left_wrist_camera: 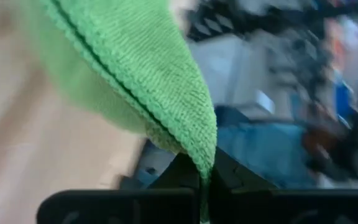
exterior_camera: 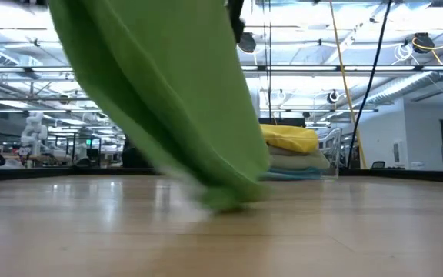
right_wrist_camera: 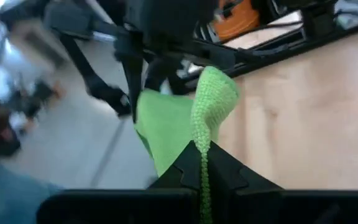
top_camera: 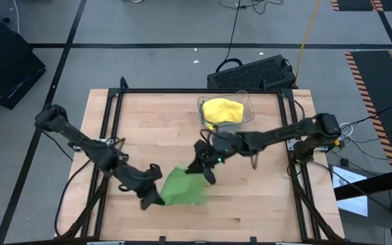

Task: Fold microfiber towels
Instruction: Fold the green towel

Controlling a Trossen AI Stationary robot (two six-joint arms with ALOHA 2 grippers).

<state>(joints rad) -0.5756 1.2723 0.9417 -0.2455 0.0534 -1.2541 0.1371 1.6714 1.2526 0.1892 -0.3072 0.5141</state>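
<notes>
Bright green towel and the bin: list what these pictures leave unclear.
- Bright green towel: low view cuts off its top, hiding both grips; motion blurs its hem.
- Left gripper and right gripper: shut on the towel's edges; how much cloth they pinch is hidden.
- Clear bin: the yellow towel covers the cloths beneath; count unclear.

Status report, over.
Left gripper and right gripper both shut on green towel, lifted over table. Yellow towel tops bin stack. Nothing in the way.
</notes>
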